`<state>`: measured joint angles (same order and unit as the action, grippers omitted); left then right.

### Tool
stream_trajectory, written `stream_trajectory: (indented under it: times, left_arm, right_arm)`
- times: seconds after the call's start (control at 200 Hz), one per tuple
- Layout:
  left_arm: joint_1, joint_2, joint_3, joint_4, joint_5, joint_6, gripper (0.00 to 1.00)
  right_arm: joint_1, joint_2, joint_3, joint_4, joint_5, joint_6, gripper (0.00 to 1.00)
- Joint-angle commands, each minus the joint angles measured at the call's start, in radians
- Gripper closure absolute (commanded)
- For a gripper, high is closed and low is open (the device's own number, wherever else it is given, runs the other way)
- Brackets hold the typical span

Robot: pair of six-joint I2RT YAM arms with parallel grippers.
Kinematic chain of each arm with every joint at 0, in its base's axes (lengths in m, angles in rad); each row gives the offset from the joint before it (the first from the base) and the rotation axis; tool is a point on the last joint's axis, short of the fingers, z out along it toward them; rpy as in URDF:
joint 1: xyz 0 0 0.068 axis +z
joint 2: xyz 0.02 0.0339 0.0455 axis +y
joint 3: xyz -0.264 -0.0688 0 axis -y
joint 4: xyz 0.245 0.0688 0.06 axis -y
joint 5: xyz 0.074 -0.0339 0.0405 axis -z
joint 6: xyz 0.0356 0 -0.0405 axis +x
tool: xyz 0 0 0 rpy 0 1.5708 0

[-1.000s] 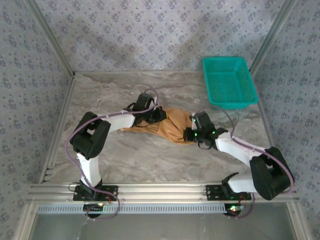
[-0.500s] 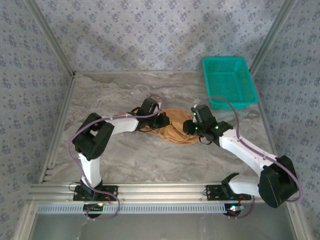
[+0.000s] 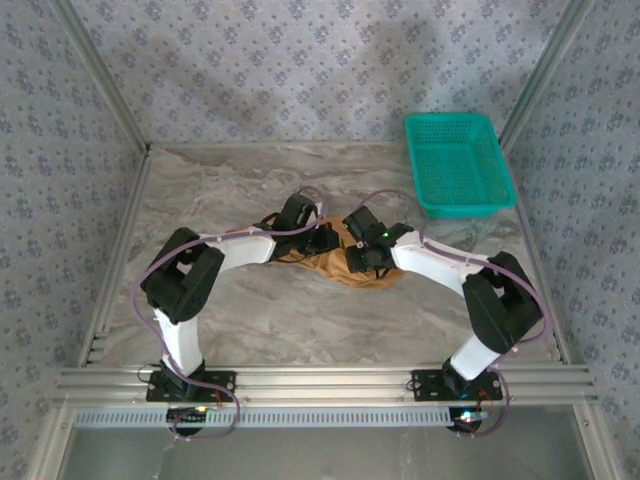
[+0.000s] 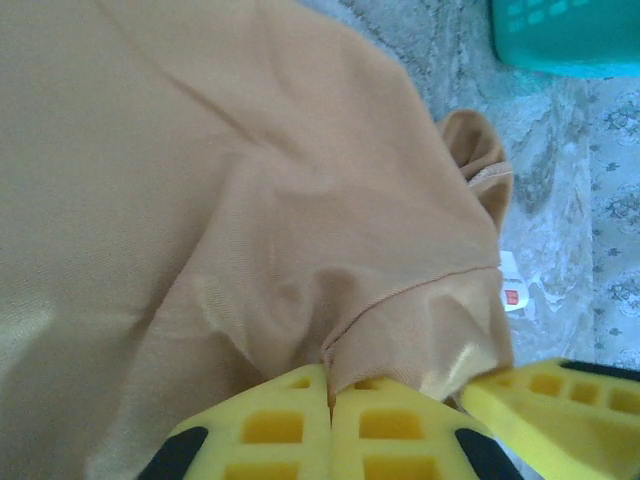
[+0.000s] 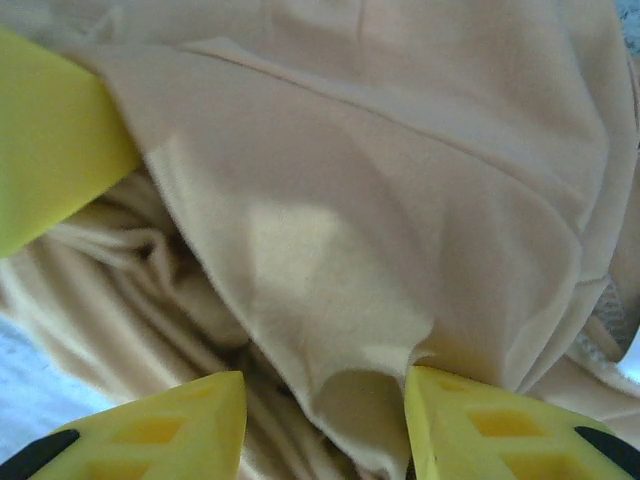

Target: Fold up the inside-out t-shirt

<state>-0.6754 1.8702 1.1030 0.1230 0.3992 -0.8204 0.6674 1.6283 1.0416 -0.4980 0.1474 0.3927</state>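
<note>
Tan, soft, short-sleeved cloth t-shirt [image 3: 335, 265] lay bunched near the middle of the grey marbled table [image 3: 220, 200]. It was well apart from the teal plastic mesh basket [image 3: 460, 165], which stood at about 2 o'clock from it. Your left pincer [image 3: 322, 240] sat on the bundle's 11 o'clock edge. Your right pincer [image 3: 360, 255] sat just beside it at roughly 4 o'clock, the two heads close together over the cloth.

From the left wrist, you had the yellow fingers [image 4: 270, 420] closed flat against each other, with a hemmed fold of the t-shirt [image 4: 200, 200] pinched between their tips. The rest of the fabric spread away toward 12 and 10 o'clock. A small white label [image 4: 511, 290] showed at the cloth's edge, at 3 o'clock of that fold, and a corner of the basket [image 4: 560, 35] sat at 1 o'clock.

From the right wrist, your fingers [image 5: 480, 430] stood moderately apart. A rounded fold of the t-shirt [image 5: 400, 200] hung into the gap between them, touching the inner face of the 5 o'clock finger but not clamped. Looser pleats lay beneath toward 8 o'clock.
</note>
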Motion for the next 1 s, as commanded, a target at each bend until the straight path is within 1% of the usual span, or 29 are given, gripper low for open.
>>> stream_trajectory:
  times: [0.0,0.075,0.105,0.23,0.3,0.365,0.445,0.585,0.695,0.78,0.879,0.924,0.974,0.994]
  left_arm:
    - [-0.004,-0.048,0.014,-0.021,-0.007,0.027,1.0]
    - [-0.004,-0.049,0.012,-0.026,-0.005,0.031,1.0]
    - [-0.004,-0.048,0.011,-0.025,-0.007,0.033,1.0]
    - [-0.001,-0.038,0.015,-0.02,-0.003,0.033,1.0]
    - [-0.001,-0.033,0.018,-0.007,0.003,0.027,1.0]
    - [-0.002,-0.024,0.023,0.005,0.011,0.022,1.0]
    - [-0.009,-0.011,0.041,0.019,0.019,0.009,1.0]
    - [-0.043,0.049,0.095,0.06,0.031,-0.028,1.0]
    - [-0.082,0.103,0.153,0.068,0.025,-0.051,1.0]
    - [-0.109,0.137,0.196,0.048,0.019,-0.048,1.0]
    - [-0.129,0.157,0.228,0.023,0.011,-0.04,1.0]
    - [-0.132,0.16,0.233,0.015,0.008,-0.037,1.0]
    - [-0.133,0.159,0.235,0.012,0.007,-0.036,1.0]
    - [-0.133,0.159,0.236,0.009,0.007,-0.035,1.0]
  right_arm:
    - [-0.01,0.061,0.053,-0.021,0.062,-0.026,0.68]
    - [-0.019,0.066,0.072,-0.029,0.061,-0.02,0.93]
    - [-0.026,0.054,0.076,-0.031,0.048,-0.019,1.0]
    - [-0.058,-0.061,0.073,-0.049,-0.033,-0.015,1.0]
    - [-0.1,-0.143,0.046,-0.045,-0.118,-0.016,1.0]
    - [-0.163,-0.215,0.004,-0.026,-0.225,-0.023,1.0]
    - [-0.271,-0.274,-0.059,0.009,-0.323,-0.018,1.0]
    - [-0.41,-0.28,-0.167,0.05,-0.401,-0.018,1.0]
    - [-0.448,-0.247,-0.24,0.073,-0.379,0.002,1.0]
    - [-0.459,-0.223,-0.282,0.062,-0.29,0.035,1.0]
    - [-0.462,-0.219,-0.287,0.027,-0.192,0.06,1.0]
    - [-0.46,-0.228,-0.278,0.007,-0.17,0.067,0.94]
    - [-0.448,-0.248,-0.266,-0.021,-0.153,0.073,0.82]
    - [-0.441,-0.259,-0.26,-0.033,-0.147,0.077,0.79]
